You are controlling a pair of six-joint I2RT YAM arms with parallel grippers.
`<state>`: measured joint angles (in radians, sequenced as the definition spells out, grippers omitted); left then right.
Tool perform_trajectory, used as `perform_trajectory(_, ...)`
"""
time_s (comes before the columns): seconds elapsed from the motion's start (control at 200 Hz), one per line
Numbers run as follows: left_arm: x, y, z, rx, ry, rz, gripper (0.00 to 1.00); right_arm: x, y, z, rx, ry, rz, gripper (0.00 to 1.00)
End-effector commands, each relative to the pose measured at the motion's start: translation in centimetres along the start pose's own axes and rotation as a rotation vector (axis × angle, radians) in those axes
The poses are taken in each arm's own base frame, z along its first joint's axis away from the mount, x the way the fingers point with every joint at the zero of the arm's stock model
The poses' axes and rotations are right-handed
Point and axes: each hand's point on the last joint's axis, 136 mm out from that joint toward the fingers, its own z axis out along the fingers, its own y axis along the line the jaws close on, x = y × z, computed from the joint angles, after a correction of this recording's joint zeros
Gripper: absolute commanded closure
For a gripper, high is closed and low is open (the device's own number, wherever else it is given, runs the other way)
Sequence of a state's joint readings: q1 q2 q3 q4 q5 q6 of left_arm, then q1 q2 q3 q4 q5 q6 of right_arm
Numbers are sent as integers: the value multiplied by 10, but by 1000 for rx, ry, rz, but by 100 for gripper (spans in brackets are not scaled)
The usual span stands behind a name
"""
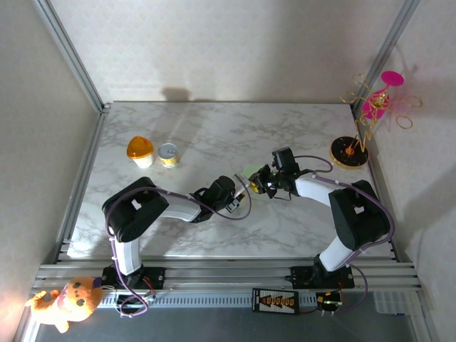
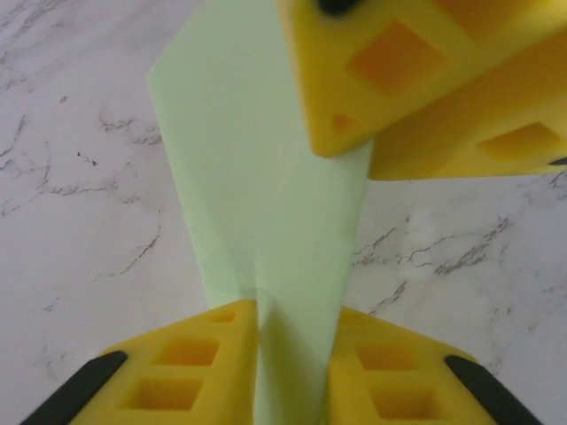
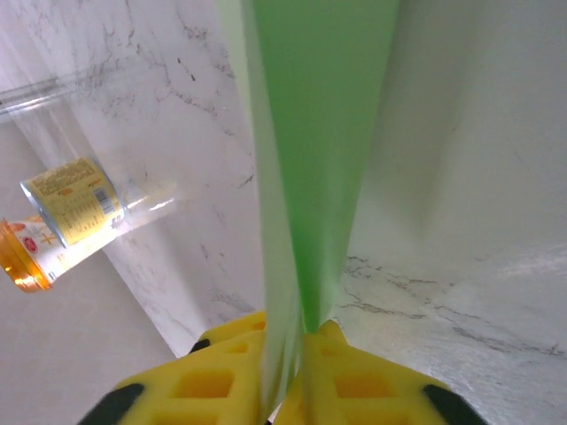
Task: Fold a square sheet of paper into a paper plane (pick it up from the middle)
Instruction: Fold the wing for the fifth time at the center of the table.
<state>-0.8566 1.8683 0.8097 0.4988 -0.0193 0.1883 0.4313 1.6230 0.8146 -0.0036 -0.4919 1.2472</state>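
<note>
Our left end effector (image 2: 292,312) stands narrowly parted around the paper plane (image 2: 257,177), grip unclear, while the right end effector (image 2: 354,159) at 2 o'clock pinches it over the surface (image 2: 89,221); opposed pulls, we judge, could tear it.

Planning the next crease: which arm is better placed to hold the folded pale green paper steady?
Probably left: the left gripper has the folded pale green paper centrally between its fingers; the right gripper pinches it near one side edge.
</note>
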Motion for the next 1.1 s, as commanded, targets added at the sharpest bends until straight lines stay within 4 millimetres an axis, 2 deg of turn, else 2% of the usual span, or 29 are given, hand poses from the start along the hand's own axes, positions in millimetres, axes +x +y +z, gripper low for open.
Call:
perform_trajectory(0.0, -2, -4, 4, 5, -15, 0, 81, -4, 7, -5, 2, -10, -1, 72)
perform_trajectory(0.16, 2, -8, 5, 25, -6, -12, 87, -11, 5, -10, 21, -44, -12, 54)
perform_trajectory(0.431, 5, -13, 4, 82, 5, -49, 94, -25, 5, -26, 45, -130, -46, 36)
perform_trajectory(0.856, 18, -19, 7, 162, 49, -131, 98, -45, -2, -47, 80, -243, -62, 29)
perform_trajectory(1.092, 20, -21, 8, 186, 59, -160, 99, -50, -6, -52, 93, -277, -68, 28)
